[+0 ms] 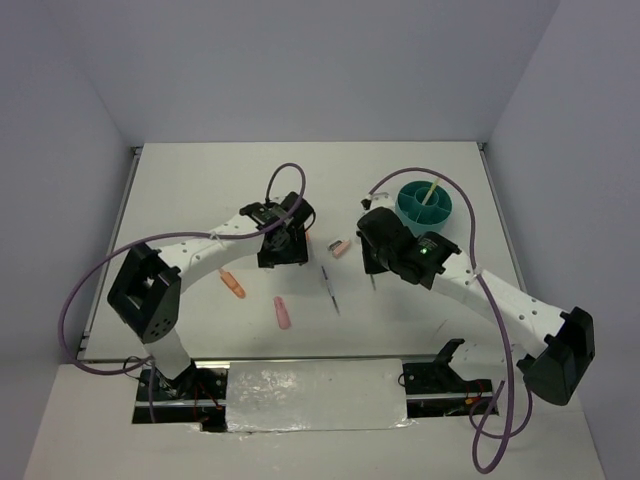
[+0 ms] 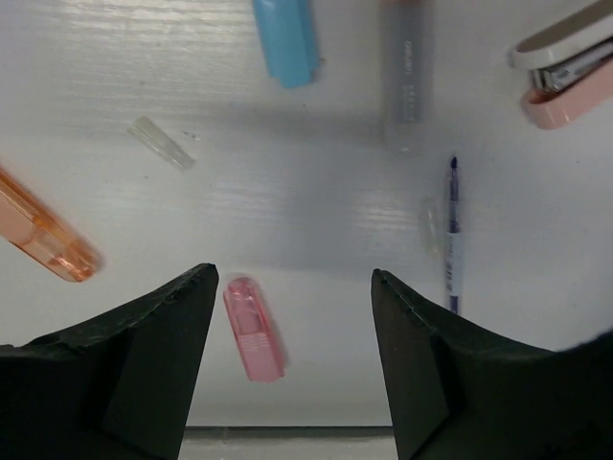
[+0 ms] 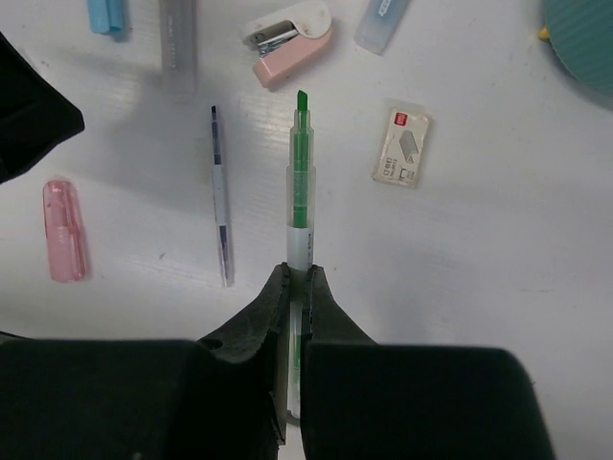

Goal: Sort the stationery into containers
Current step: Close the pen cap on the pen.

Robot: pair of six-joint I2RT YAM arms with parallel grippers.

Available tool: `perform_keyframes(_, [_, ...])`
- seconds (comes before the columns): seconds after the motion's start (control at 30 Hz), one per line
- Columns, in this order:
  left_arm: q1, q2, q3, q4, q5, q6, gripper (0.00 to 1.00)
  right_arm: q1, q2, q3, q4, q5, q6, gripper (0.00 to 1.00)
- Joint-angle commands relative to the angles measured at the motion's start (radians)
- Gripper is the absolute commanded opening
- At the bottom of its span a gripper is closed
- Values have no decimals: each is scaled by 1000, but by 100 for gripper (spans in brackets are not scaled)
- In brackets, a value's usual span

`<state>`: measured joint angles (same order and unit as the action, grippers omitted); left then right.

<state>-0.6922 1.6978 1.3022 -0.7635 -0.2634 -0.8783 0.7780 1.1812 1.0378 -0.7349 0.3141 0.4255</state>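
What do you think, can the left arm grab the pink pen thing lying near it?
Probably yes. The left gripper is open, and the pink highlighter lies alone just below it, with nothing on top or in between.

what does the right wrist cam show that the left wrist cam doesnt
Only the right wrist view: a green highlighter clamped in the right gripper, a small staple box and the edge of the teal organiser. Only the left wrist view: an orange highlighter, a clear cap and the open left gripper. Both: the pink stapler, the thin blue pen and the pink highlighter.
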Motion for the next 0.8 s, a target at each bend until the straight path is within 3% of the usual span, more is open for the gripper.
perform_keyframes(0.0, [-55,9,60,-40,-28,-115,77,-6,-55,-8,-49,37,19,0])
perform_keyframes(0.33, [-121,229,242,-105,-13,-238,59,-9,-129,-76,-67,26,19,0])
perform_keyframes(0.53, [-130,273,249,-94,-5,-272,53,-8,-158,-96,-64,20,15,0])
perform_keyframes(0.77, [-136,295,246,-51,26,-294,53,-6,-172,-110,-60,17,-7,0])
